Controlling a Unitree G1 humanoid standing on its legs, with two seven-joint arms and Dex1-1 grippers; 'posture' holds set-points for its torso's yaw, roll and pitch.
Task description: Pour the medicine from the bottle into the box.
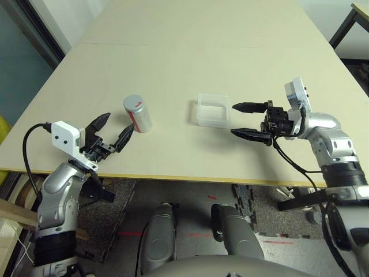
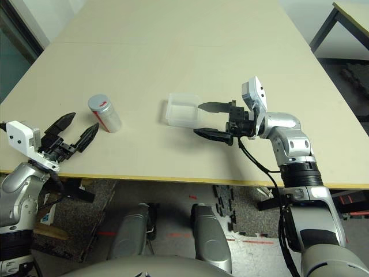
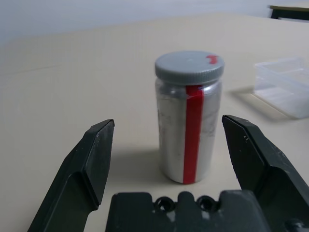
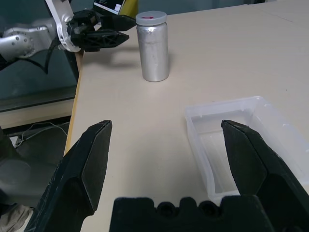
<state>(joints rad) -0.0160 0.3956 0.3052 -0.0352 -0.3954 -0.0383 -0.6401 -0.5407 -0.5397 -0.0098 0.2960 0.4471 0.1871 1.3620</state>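
Note:
The grey-white bottle [image 1: 137, 113] with a red stripe stands upright on the table, its grey cap [image 3: 189, 66] on. My left gripper [image 1: 112, 131] is open just left of and in front of the bottle, its fingers [image 3: 91, 164] pointing at it with a gap between. The clear box [image 1: 213, 111] sits at mid-table to the bottle's right. My right gripper [image 1: 252, 121] is open at the box's right side, fingertips close to its edge. The medicine is hidden.
The tan table [image 1: 190, 52] stretches far back. Its front edge [image 1: 173, 175] runs just below both grippers. A dark table leg [image 1: 346, 26] stands at the far right.

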